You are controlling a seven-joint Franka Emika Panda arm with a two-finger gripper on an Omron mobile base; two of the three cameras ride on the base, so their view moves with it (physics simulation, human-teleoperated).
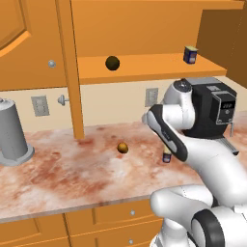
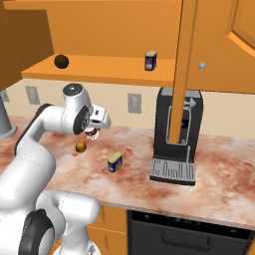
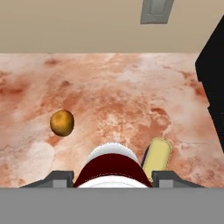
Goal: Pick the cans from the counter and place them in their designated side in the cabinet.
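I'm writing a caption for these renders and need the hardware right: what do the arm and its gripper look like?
The arm is built of glossy white rounded shells with dark grey to black bands at the joints and a round grey cap on one joint. The gripper has two small dark grey, squarish finger tips. No cables show.

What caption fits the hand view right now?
Red-and-white can held between the fingers above the counter, brown ball and blue can below.

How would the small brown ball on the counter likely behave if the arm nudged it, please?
The brown ball looks round and smooth, so it would probably roll freely across the flat counter. Being small, it seems light. Nothing beside it looks likely to stop it, except perhaps the blue can.
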